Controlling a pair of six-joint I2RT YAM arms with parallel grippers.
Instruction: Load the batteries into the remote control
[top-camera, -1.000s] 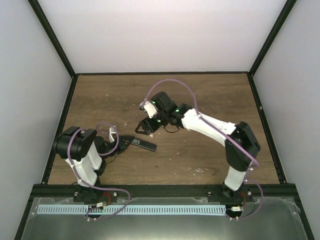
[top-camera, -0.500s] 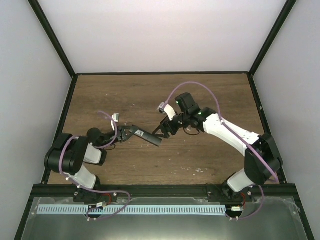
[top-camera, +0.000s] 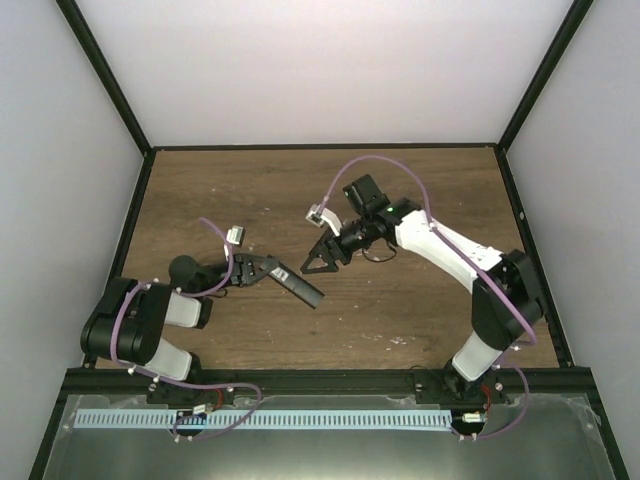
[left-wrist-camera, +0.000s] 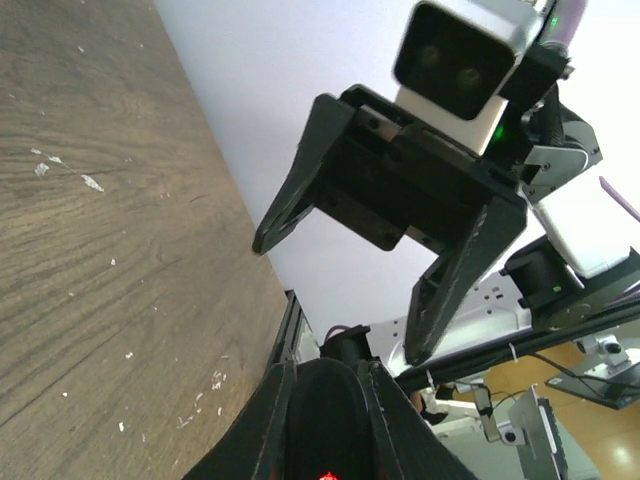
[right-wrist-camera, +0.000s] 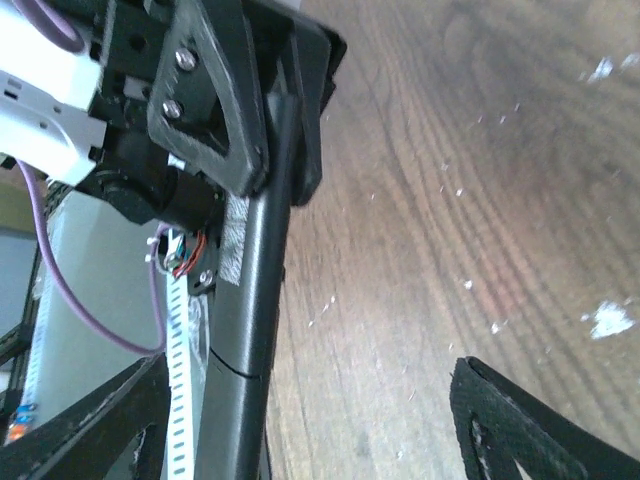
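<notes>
Right claw (top-camera: 316, 264), spread, is beside the slim black bar-shaped remote (top-camera: 292, 286) my left claw (top-camera: 252, 270) pinches; I'd centre before closing.

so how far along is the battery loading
Done: nothing looks loaded yet, and no batteries show in any view. In hand: the left end effector is shut on the remote control, and the right end effector hangs open by its free end. Left: fetching and inserting both batteries.
</notes>
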